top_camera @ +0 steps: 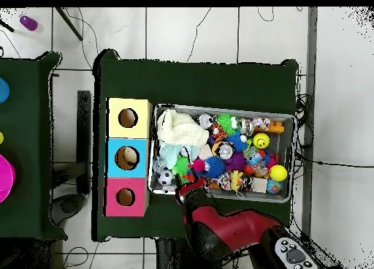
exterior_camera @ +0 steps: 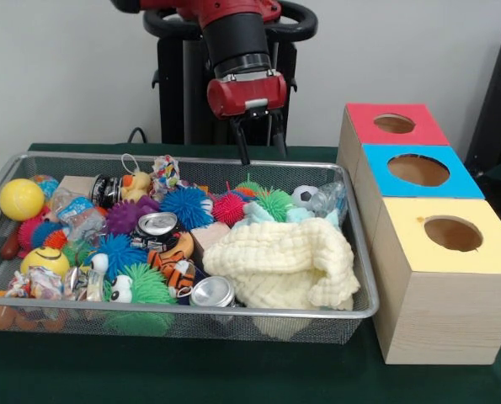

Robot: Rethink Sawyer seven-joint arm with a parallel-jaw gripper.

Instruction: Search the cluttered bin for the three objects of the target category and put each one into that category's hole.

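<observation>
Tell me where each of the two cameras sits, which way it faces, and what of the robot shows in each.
Front view: sits across the table, facing the robot; it looks at the wire mesh bin and the wooden box; the red arm comes down from above, its gripper open above the bin's far edge.
Overhead view: sits above the table, looking straight down; the robot's base and red arm enter from the bottom.
Shared: both show the bin, the cream cloth and the red hole.
</observation>
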